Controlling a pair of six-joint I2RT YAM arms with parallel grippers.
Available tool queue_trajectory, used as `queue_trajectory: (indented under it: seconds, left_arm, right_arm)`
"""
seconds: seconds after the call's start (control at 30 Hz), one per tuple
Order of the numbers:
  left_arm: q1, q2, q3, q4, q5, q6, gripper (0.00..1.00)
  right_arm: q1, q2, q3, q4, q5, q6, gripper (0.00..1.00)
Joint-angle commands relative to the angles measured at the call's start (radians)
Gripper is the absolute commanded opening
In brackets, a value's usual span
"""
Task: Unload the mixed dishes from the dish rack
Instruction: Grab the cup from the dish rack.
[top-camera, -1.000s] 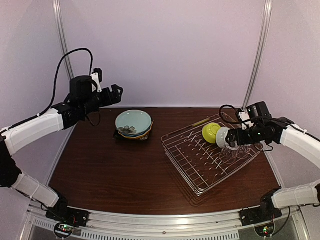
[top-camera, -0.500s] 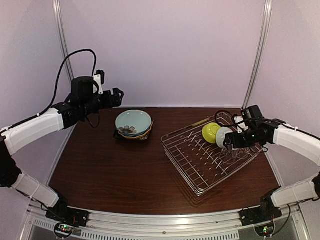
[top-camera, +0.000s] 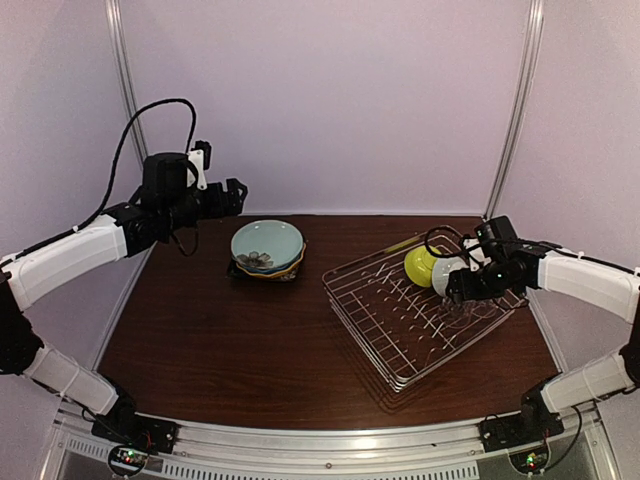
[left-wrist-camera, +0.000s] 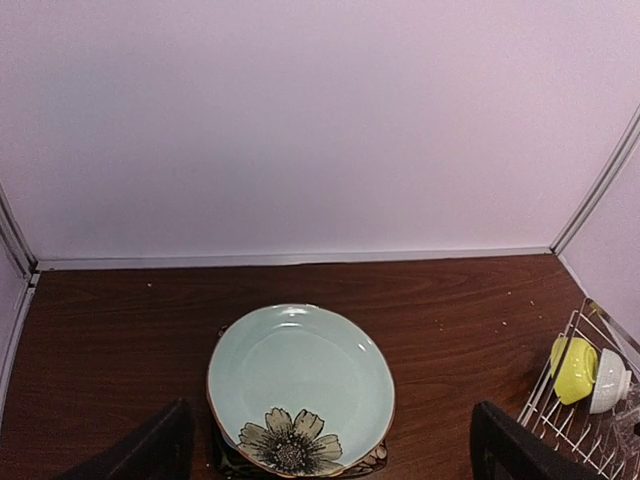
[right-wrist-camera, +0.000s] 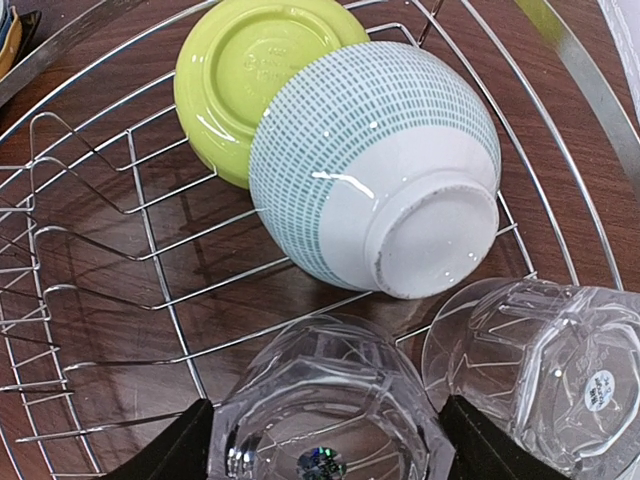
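Observation:
The dish rack (top-camera: 400, 345) stands on the right of the table. In it a yellow-green bowl (right-wrist-camera: 250, 70) and a white bowl (right-wrist-camera: 380, 170) with teal dashes lean on their sides, and two clear glasses (right-wrist-camera: 325, 410) (right-wrist-camera: 540, 370) stand mouth down. My right gripper (right-wrist-camera: 325, 450) is open with one finger on each side of the nearer glass; in the top view it (top-camera: 458, 290) is low over the rack's far right. The pale teal plate (left-wrist-camera: 300, 375) tops a stack on the black floral square plate (left-wrist-camera: 370, 462). My left gripper (left-wrist-camera: 330, 450) is open, empty, high above that stack.
The plate stack (top-camera: 267, 247) sits at the back left of the brown table, with orange and blue rims showing under the teal plate. White walls close the back and sides. The rack (left-wrist-camera: 575, 400) shows at the right edge of the left wrist view.
My right gripper has moved down and slightly left into the rack, ending around a glass. The left arm has shifted only slightly.

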Motion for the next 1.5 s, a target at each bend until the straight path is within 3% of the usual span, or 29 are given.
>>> queue_trajectory:
  seconds: [0.0,0.27,0.67,0.83,1.17,1.47]
  left_arm:
    - [-0.005,0.018,0.032,-0.001,0.002,0.016,0.97]
    - [-0.005,0.017,0.029,0.003,0.008,0.007,0.97]
    - [-0.005,0.005,-0.011,0.075,0.138,-0.004,0.97]
    - [-0.005,-0.029,-0.054,0.185,0.228,0.0,0.97]
    - [-0.016,-0.122,-0.193,0.446,0.389,-0.001,0.97]
    - [-0.114,-0.127,-0.251,0.645,0.484,0.042,0.96]
  right_arm:
    - [0.005,0.012,-0.017,0.011,0.012,0.01,0.74]
    - [0.005,-0.04,0.006,-0.005,-0.006,0.018,0.59]
    - [0.004,-0.168,0.112,-0.042,-0.053,0.031,0.55]
    - [0.006,-0.226,0.171,-0.015,-0.109,0.038,0.55]
    - [0.014,-0.237,0.292,0.135,-0.357,0.133,0.55]
    - [0.086,-0.207,0.312,0.387,-0.514,0.291,0.54]
